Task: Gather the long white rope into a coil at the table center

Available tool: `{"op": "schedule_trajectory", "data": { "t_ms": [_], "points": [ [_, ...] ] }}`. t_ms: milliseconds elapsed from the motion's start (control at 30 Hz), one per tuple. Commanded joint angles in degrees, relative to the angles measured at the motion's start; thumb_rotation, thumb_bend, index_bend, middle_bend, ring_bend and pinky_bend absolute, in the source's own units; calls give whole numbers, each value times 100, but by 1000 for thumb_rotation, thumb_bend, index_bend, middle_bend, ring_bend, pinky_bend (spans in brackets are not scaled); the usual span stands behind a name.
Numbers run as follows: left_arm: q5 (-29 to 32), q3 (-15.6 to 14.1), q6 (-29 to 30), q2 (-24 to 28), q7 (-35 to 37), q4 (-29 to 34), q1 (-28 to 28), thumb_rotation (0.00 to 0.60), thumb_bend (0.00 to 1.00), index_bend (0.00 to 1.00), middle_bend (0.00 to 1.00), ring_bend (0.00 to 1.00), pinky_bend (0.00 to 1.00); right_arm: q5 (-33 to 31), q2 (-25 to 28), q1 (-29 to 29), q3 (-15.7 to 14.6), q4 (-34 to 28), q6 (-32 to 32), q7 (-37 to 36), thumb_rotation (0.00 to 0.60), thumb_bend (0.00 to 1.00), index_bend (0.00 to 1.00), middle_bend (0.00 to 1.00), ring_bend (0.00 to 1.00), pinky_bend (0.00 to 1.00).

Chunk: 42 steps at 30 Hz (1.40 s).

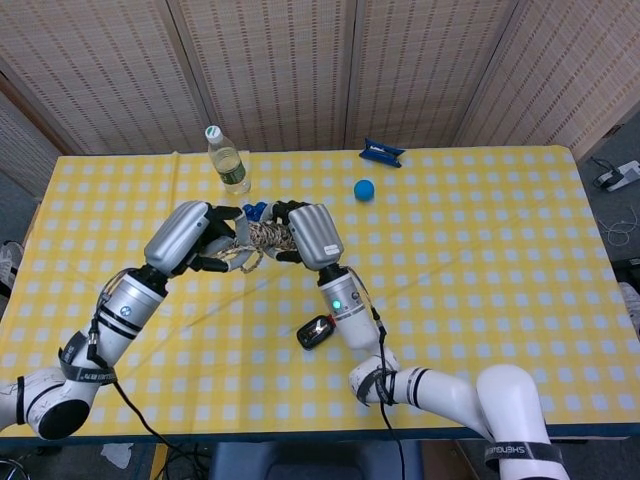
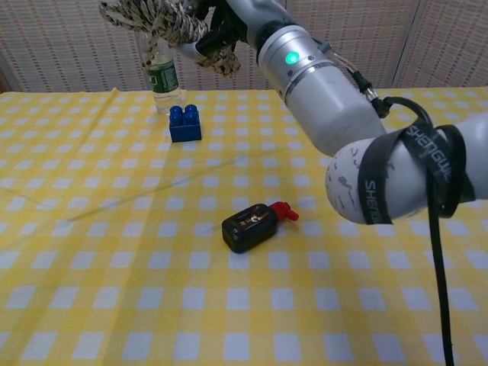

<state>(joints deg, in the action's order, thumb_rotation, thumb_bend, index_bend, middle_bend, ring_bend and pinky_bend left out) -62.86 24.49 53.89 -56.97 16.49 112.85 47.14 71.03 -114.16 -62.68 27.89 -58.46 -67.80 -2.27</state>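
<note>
White rope (image 1: pixel 262 240) clutched between both hands, apparently; only head view shows left hand (image 1: pixel 188 236).

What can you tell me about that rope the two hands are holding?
The rope is braided, whitish with dark flecks, and looks like soft cord. It is bunched into a loose bundle, held up off the yellow checked table between the left hand and the right hand, which both grip it. In the chest view it hangs above the blue block.

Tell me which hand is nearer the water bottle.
Left. The left hand sits just in front of the water bottle, holding the rope. The right hand holds the bundle from the other side, farther from the bottle.
</note>
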Motion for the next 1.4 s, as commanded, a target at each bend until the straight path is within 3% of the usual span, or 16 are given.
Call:
{"op": "schedule_trajectory", "data": {
  "t_ms": [33,400,733,1000,1400],
  "points": [
    [336,109,-166,-128,-2,-116,206,600,368,792,1000,1000,1000,111,-133,-64,-80,164,12,-202,600,400,855,723,617,620],
    [1515,210,-375,-342,-350,-609,601,600,368,792,1000,1000,1000,595,31,18,-480,208,201,-1115,600,376,857,723,617,620],
    [2454,61,-890,-183,-165,-1244,463,600,369,792,1000,1000,1000,1069,370,304,-753,-10,-113,-2053,600,349,866,729,617,620],
    [2413,-146,-1077,-177,-50,-1515,202,600,368,792,1000,1000,1000,1099,492,413,-690,-183,-279,-2203,600,348,867,731,617,620],
    [1742,-322,-1121,-198,213,-1537,-247,600,368,792,1000,1000,1000,930,535,464,-526,-350,-279,-2092,600,348,866,731,617,620]
  ]
}}
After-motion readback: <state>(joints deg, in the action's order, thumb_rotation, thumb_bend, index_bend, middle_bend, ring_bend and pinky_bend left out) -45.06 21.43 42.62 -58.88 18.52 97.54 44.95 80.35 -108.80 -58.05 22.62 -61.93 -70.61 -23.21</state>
